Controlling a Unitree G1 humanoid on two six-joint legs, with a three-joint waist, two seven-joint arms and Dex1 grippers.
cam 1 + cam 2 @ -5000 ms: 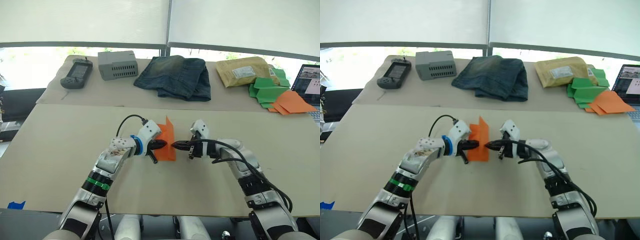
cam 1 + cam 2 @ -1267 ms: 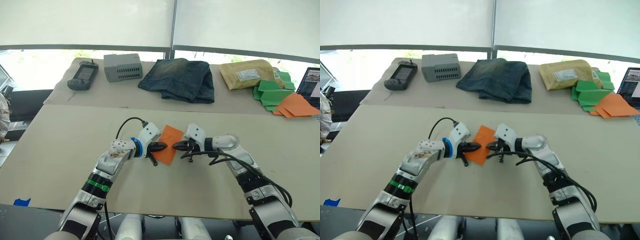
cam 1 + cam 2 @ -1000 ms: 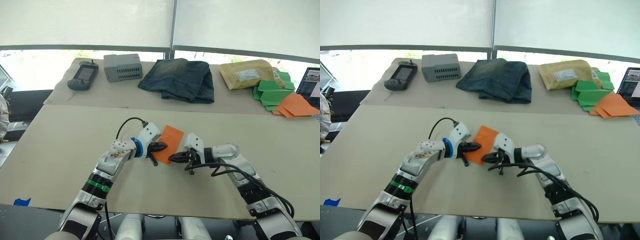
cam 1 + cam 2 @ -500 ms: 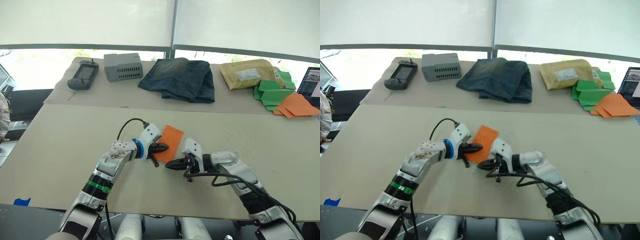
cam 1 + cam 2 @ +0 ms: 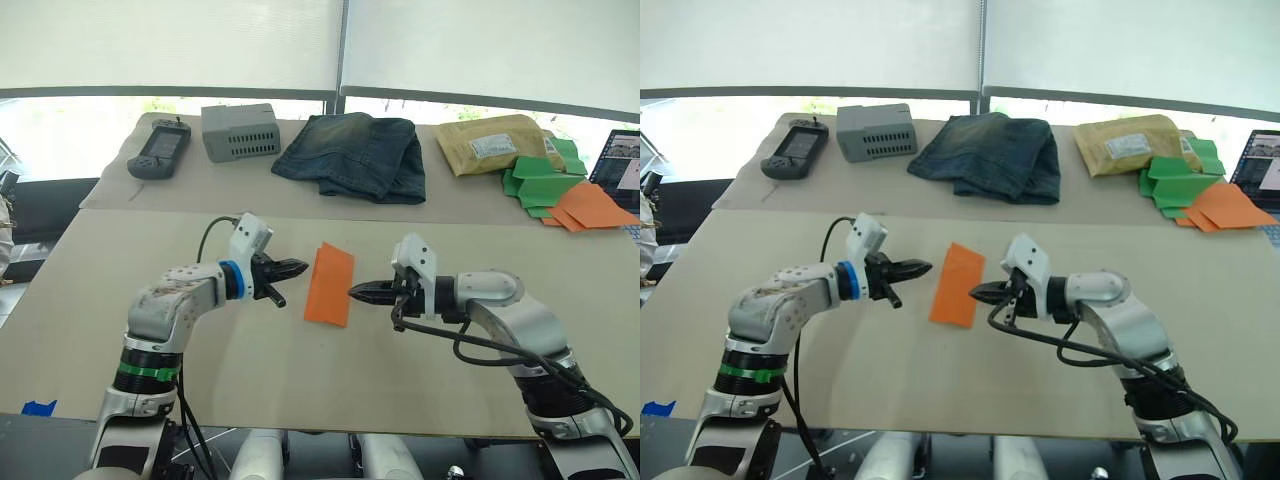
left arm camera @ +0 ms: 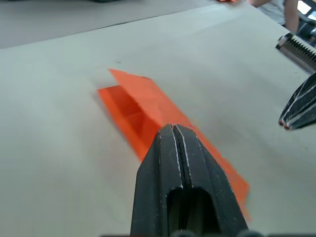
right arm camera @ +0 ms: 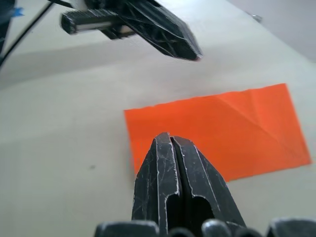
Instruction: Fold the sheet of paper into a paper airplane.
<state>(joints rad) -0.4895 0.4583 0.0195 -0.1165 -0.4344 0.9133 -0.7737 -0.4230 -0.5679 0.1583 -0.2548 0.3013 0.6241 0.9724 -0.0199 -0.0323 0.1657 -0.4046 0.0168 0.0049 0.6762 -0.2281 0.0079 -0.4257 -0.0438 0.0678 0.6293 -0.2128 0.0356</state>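
Note:
The sheet of paper [image 5: 330,284] is bright orange, folded to a narrow rectangle, and lies in the middle of the near table. A diagonal crease shows on it in the right wrist view [image 7: 222,133]; in the left wrist view [image 6: 143,101] one flap stands slightly raised. My left gripper [image 5: 303,267] hovers just left of the sheet, shut and holding nothing, its tip short of the paper's edge. My right gripper [image 5: 352,292] sits just right of the sheet, also shut and not holding anything. Both tips point at each other across the paper.
On the far table lie a handheld device [image 5: 157,150], a grey box [image 5: 238,130], folded jeans [image 5: 355,155], a tan padded envelope [image 5: 495,143], green paper shapes [image 5: 535,180] and more orange paper [image 5: 585,203]. A laptop [image 5: 620,160] sits at the far right.
Both grippers have risen, the left one also moving a little to the left. The paper, earlier standing half-open between them, now lies folded over, its upper flap still gaping open.

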